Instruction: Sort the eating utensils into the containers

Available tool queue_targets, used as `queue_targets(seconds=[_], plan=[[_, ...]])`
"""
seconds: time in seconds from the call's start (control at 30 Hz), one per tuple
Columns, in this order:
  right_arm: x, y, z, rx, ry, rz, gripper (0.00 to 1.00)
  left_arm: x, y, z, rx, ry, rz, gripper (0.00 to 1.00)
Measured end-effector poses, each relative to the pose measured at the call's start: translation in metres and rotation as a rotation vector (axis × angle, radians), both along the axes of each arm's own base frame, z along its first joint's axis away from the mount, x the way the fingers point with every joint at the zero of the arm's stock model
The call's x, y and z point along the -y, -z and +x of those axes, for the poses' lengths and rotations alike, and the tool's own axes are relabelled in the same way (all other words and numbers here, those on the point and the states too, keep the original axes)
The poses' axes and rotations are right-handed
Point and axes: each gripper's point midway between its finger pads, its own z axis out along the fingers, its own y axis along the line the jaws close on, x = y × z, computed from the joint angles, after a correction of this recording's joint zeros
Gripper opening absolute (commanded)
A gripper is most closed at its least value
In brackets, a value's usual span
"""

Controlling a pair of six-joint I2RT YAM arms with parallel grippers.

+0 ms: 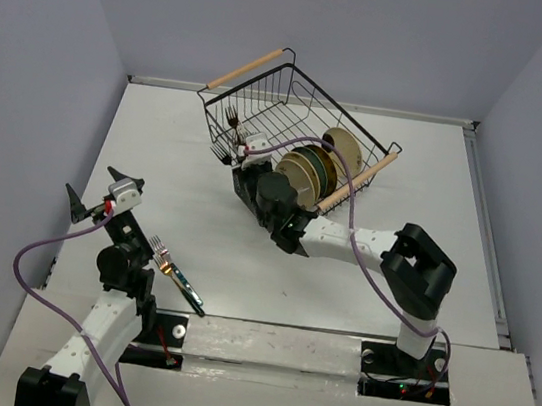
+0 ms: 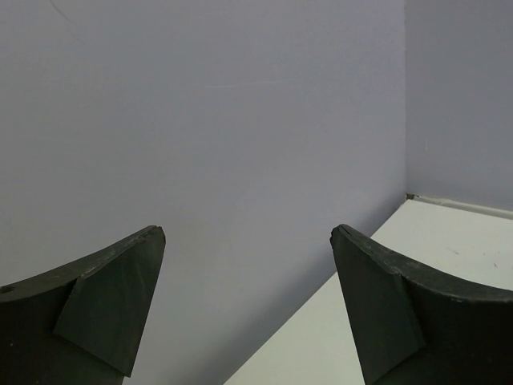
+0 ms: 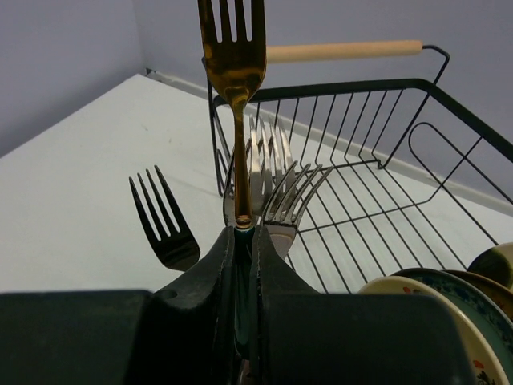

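Right gripper (image 3: pixel 243 233): fingers pinched tight on the neck of a gold-headed fork (image 3: pixel 234 64), tines up, at the wire basket (image 3: pixel 449 88) corner among standing forks (image 3: pixel 268 164). Caddy hidden beneath. Looks like the slotting step; next calls for a straight descent, then release. Left gripper (image 2: pixel 248 237) is wide open, empty and aloft. A loose fork (image 1: pixel 178 276) lies on the table (image 1: pixel 178 220).

The white table (image 1: pixel 200 203) carries a black wire basket (image 1: pixel 244 69) toward the back and one gold-headed fork (image 1: pixel 178 277) near the front.
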Motion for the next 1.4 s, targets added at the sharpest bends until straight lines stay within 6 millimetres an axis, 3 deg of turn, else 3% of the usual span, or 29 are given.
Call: queue_targets(seconds=[0.1, 0.37, 0.47, 0.57, 0.6, 0.73, 0.8, 1.07, 1.23, 1.37, 1.4], plan=[[-0.003, 0.016, 0.002, -0.009, 0.002, -0.027, 0.00, 0.000, 0.001, 0.000, -0.003, 0.001, 0.000, 0.99], [0.001, 0.035, 0.003, -0.012, 0.020, -0.034, 0.00, 0.000, 0.001, 0.001, -0.005, 0.001, 0.000, 0.99], [0.005, 0.052, 0.001, -0.040, 0.023, -0.052, 0.00, 0.000, 0.001, 0.001, -0.006, 0.002, 0.001, 0.99], [0.006, 0.061, -0.001, -0.061, 0.020, -0.056, 0.12, 0.000, 0.001, 0.001, -0.007, 0.003, 0.002, 0.99], [0.006, 0.062, -0.001, -0.067, 0.020, -0.054, 0.22, 0.001, 0.001, 0.001, -0.007, 0.003, 0.002, 0.99], [0.005, 0.066, -0.003, -0.085, 0.012, -0.050, 0.48, 0.001, 0.001, 0.001, -0.007, 0.004, 0.002, 0.99], [0.005, 0.065, -0.003, -0.091, 0.008, -0.043, 0.54, 0.001, 0.001, 0.001, -0.007, 0.005, 0.003, 0.99], [0.010, 0.046, -0.012, -0.101, -0.014, -0.032, 0.55, 0.001, 0.001, 0.001, -0.008, 0.006, 0.004, 0.99], [0.000, 0.036, -0.039, -0.122, -0.079, -0.095, 0.57, 0.001, 0.002, 0.002, -0.012, 0.006, 0.005, 0.99], [-0.039, 0.020, -0.082, -0.175, -0.227, -0.151, 0.57, 0.001, 0.002, 0.002, -0.013, 0.006, 0.005, 0.99], [-0.053, 0.016, -0.101, -0.201, -0.289, -0.153, 0.57, 0.001, 0.002, 0.002, -0.013, 0.006, 0.005, 0.99]])
